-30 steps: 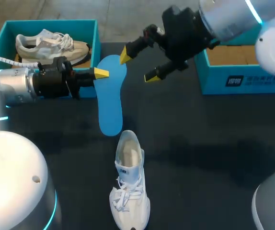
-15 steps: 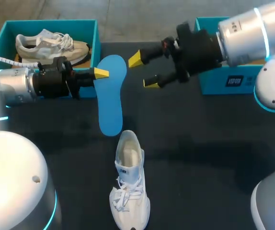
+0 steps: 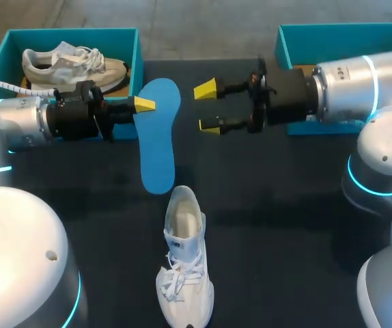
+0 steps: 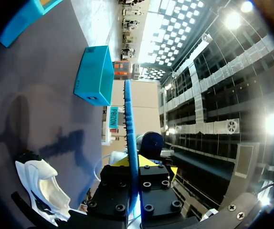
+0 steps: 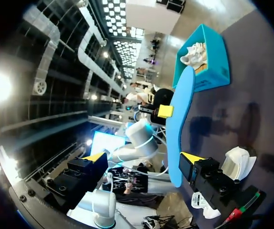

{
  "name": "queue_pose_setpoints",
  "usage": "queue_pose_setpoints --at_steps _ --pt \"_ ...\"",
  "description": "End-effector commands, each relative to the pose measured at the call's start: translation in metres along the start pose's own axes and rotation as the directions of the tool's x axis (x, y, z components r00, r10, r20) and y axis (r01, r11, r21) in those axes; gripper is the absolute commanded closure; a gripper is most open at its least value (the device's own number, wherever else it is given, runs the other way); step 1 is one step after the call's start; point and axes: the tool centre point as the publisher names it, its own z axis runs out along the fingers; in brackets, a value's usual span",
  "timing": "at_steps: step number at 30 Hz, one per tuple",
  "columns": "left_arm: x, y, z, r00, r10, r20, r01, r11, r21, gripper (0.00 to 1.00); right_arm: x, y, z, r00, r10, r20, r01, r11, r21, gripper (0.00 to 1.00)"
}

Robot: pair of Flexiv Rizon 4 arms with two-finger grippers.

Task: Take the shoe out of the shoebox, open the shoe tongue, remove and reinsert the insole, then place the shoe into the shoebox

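Head, left gripper (image 3: 143, 104): I see it clamped on one edge of the flat blue foam insole (image 3: 158, 140), near the wide end.
Head, insole: its broad face is turned up and its narrow end lies close to the heel of the white lace-up sneaker (image 3: 184, 266); I cannot tell whether that end touches the black table (image 3: 285, 225).
Head, white sneaker: it stands on its sole on the table, outside both boxes, with the heel opening toward the insole and the laces loose.
Head, right gripper (image 3: 208, 108): the fingers are spread wide with nothing in them, and it sits just beside the insole's wide end, apart from it.
Head, boxes: the left teal cardboard shoebox (image 3: 138, 48) holds a beige-and-white sneaker (image 3: 73, 65); the right teal cardboard shoebox (image 3: 339, 34) sits behind my right arm.
Left wrist, left gripper (image 4: 137, 167): the insole (image 4: 129, 119) runs edge-on out from between my closed fingers.
Left wrist, surroundings: the white sneaker (image 4: 41, 183) is beside the gripper on the table, and the right box (image 4: 95, 74) is further ahead.
Right wrist, right gripper (image 5: 144, 157): the jaws are parted, with the insole (image 5: 180, 119) ahead of them and untouched.
Right wrist, surroundings: the left gripper's yellow tip (image 5: 165, 111) pinches the insole's edge, the left box (image 5: 213, 62) lies beyond it, and the white sneaker (image 5: 237, 162) is beside my finger.
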Motion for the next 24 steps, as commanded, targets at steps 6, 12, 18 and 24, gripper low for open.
queue_pose_setpoints --at_steps 6,12,18,24 --pt "0.0004 0.0009 -0.0002 1.000 0.000 0.003 0.000 1.000 0.001 1.00 -0.0023 -0.0019 -0.0023 1.000 -0.001 -0.023 0.001 1.000 0.001 0.00" --pt "0.0004 0.0009 -0.0002 1.000 0.000 0.003 0.000 1.000 0.001 1.00 -0.0040 -0.0023 -0.0036 1.000 0.012 -0.008 -0.012 1.000 -0.015 0.00" --pt "0.0004 0.0009 -0.0002 1.000 0.000 0.003 0.000 1.000 0.001 1.00 -0.0043 -0.0020 -0.0046 1.000 0.020 -0.002 -0.020 0.999 -0.035 0.00" --pt "0.0028 0.0013 0.0017 1.000 0.020 -0.001 -0.020 1.000 -0.011 1.00 -0.0043 -0.0020 -0.0046 1.000 0.020 -0.002 -0.020 0.999 -0.035 0.00"
